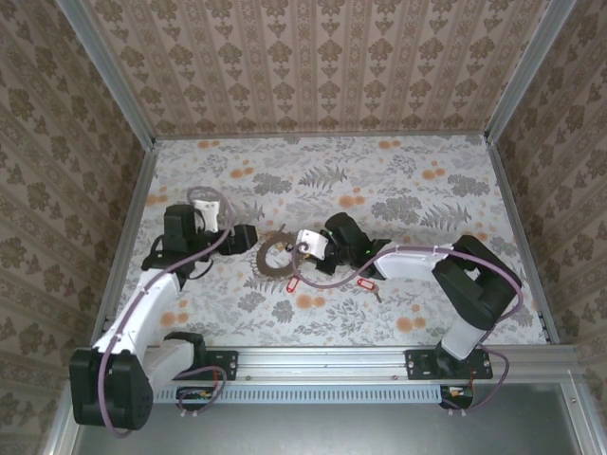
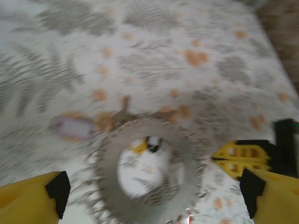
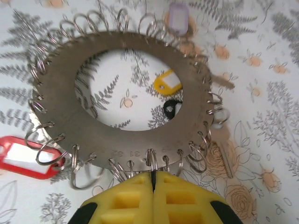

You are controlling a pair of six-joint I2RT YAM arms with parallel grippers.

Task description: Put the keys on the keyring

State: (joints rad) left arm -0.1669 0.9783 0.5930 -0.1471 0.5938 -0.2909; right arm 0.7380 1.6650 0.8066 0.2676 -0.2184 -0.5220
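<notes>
Nearest me, a red key (image 1: 292, 284) lies on the table (image 1: 228, 318), just short of the keyring (image 3: 117, 142). A second red key (image 1: 365, 282) sits further right, beside the right arm. The keyring lies flat between the two grippers, with small wire loops all round its rim. My right gripper (image 3: 153, 178) has its jaws together on one loop at the keyring's right edge. The left gripper (image 2: 155, 191) hovers at the keyring's left side with its jaws wide apart; that view is too blurred to tell whether they touch the rim. Inside the keyring's hollow sit a yellow tag (image 3: 168, 83) and a small black thing (image 3: 172, 108). Past the keyring's far-left rim lies a lilac tag (image 3: 177, 11).
</notes>
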